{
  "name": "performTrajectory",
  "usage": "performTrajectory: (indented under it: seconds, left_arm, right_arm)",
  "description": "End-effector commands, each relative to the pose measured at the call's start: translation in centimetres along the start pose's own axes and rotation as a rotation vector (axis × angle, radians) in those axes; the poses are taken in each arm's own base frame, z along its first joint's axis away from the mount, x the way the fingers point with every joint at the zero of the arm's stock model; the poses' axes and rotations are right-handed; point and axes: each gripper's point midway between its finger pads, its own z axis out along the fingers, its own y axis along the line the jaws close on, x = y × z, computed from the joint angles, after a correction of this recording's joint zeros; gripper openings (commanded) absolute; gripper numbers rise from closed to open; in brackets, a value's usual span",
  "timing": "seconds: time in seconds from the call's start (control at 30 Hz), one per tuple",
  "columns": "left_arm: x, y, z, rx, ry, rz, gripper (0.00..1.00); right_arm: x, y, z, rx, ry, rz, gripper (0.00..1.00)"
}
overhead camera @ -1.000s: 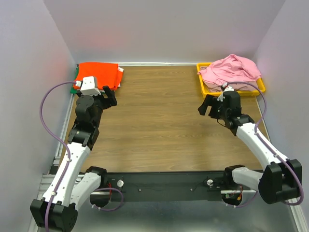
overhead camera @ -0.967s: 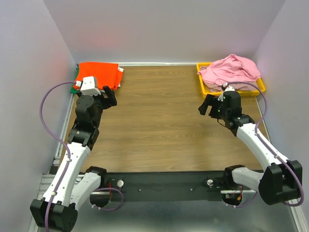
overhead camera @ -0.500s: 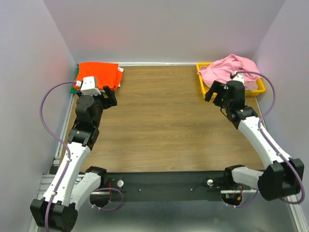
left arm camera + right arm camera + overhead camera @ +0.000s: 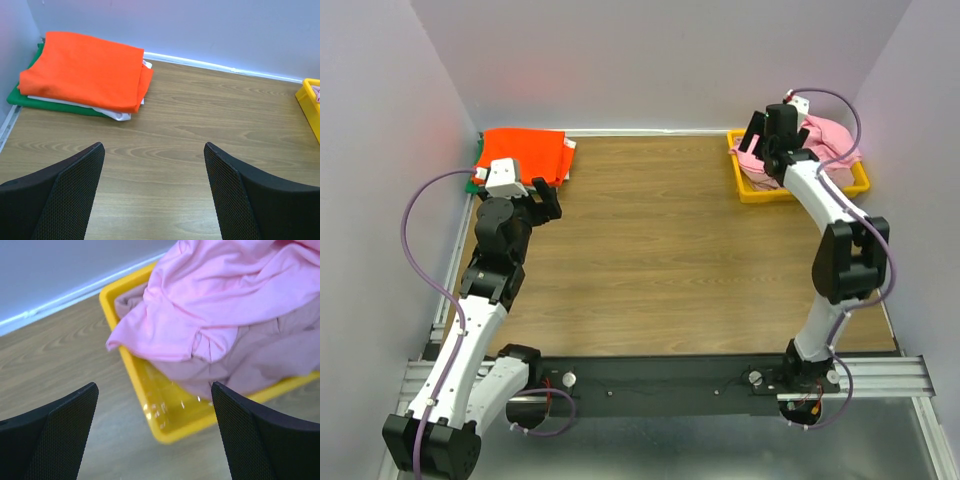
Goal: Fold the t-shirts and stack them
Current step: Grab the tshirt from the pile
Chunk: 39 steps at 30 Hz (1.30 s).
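Observation:
A folded orange t-shirt lies on a folded green one at the back left corner; both show in the left wrist view. A crumpled light pink t-shirt lies over a dusty mauve one in the yellow tray at the back right. My left gripper is open and empty, just in front of the folded stack. My right gripper is open and empty, held above the tray's left side.
The yellow tray stands against the back wall at the right. A white layer peeks out between the folded shirts. The wood table is walled at the back and both sides.
My right arm has swung from the table in front of the tray up and back, and now hangs over the tray. The left arm has not moved.

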Motion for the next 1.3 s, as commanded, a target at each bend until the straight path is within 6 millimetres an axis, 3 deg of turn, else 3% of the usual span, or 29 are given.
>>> performTrajectory:
  seconds: [0.0, 0.1, 0.13, 0.17, 0.23, 0.27, 0.33, 0.37, 0.4, 0.47, 0.53, 0.6, 0.7, 0.8, 0.97, 1.0, 1.03, 1.13, 1.2, 1.27]
  left_arm:
    - [-0.5, 0.3, -0.4, -0.008, -0.025, -0.002, 0.88]
    - [-0.4, 0.4, -0.3, -0.014, -0.025, -0.002, 0.88]
    - [-0.3, 0.5, -0.3, -0.015, -0.022, 0.001, 0.88]
    - [-0.3, 0.5, -0.3, -0.015, -0.022, 0.001, 0.88]
    - [-0.1, 0.6, -0.1, -0.019, -0.017, 0.005, 0.88]
    - [-0.2, 0.6, -0.1, -0.021, -0.017, 0.006, 0.88]
    - [0.0, 0.7, 0.0, -0.03, -0.013, 0.009, 0.88]
    - [0.1, 0.8, 0.1, -0.032, -0.009, 0.01, 0.88]
    - [0.1, 0.8, 0.2, -0.034, -0.006, 0.014, 0.88]
    - [0.3, 0.9, 0.3, -0.04, 0.0, 0.018, 0.88]
    - [0.4, 1.1, 0.4, -0.051, 0.004, 0.021, 0.88]
    - [0.6, 1.2, 0.5, -0.057, 0.011, 0.024, 0.88]
    - [0.9, 1.3, 0.7, -0.064, 0.021, 0.027, 0.88]
    - [1.1, 1.4, 1.0, -0.067, 0.028, 0.03, 0.88]
    - [1.5, 1.4, 1.3, -0.069, 0.046, 0.034, 0.88]
    - [1.6, 1.5, 1.3, -0.071, 0.047, 0.035, 0.88]
    - [1.6, 1.5, 1.3, -0.07, 0.051, 0.037, 0.88]
    - [1.6, 1.4, 1.4, -0.069, 0.051, 0.036, 0.88]
    - [1.5, 1.4, 1.3, -0.066, 0.047, 0.036, 0.88]
    - [1.6, 1.4, 1.3, -0.066, 0.052, 0.037, 0.88]
  right_arm:
    - [0.5, -2.2, 5.4, 0.103, 0.023, -0.031, 1.0]
    - [0.9, -2.8, 9.4, 0.132, 0.031, -0.018, 1.0]
    - [-0.9, -2.9, 10.2, 0.134, -0.005, 0.003, 1.0]
    - [1.3, -3.3, 12.2, 0.148, 0.033, -0.01, 1.0]
    - [-0.1, -3.5, 13.9, 0.153, 0.001, -0.007, 1.0]
    - [1.5, -3.9, 15.5, 0.168, 0.022, -0.022, 1.0]
    - [2.0, -4.4, 16.9, 0.199, 0.015, -0.038, 1.0]
    - [0.5, -4.2, 17.4, 0.194, -0.018, -0.027, 1.0]
    - [2.3, -4.6, 18.9, 0.2, 0.008, -0.041, 1.0]
    - [1.6, -4.5, 19.8, 0.189, -0.014, -0.03, 1.0]
    - [2.8, -4.6, 21.1, 0.178, 0.001, -0.035, 1.0]
    - [2.0, -4.3, 21.5, 0.167, -0.019, -0.031, 1.0]
    - [3.0, -4.2, 22.7, 0.151, -0.014, -0.039, 0.97]
    - [3.0, -4.3, 22.9, 0.15, -0.015, -0.045, 0.85]
    - [2.5, -4.0, 22.5, 0.132, -0.022, -0.078, 0.54]
    - [2.1, -4.0, 22.3, 0.133, -0.026, -0.078, 0.45]
    - [1.7, -4.0, 22.1, 0.132, -0.036, -0.079, 0.26]
    - [0.6, -4.0, 21.5, 0.135, -0.055, -0.094, 0.03]
    - [0.0, -4.1, 20.9, 0.141, -0.059, -0.103, 0.0]
    - [-2.2, -4.1, 19.3, 0.15, -0.092, -0.097, 0.0]
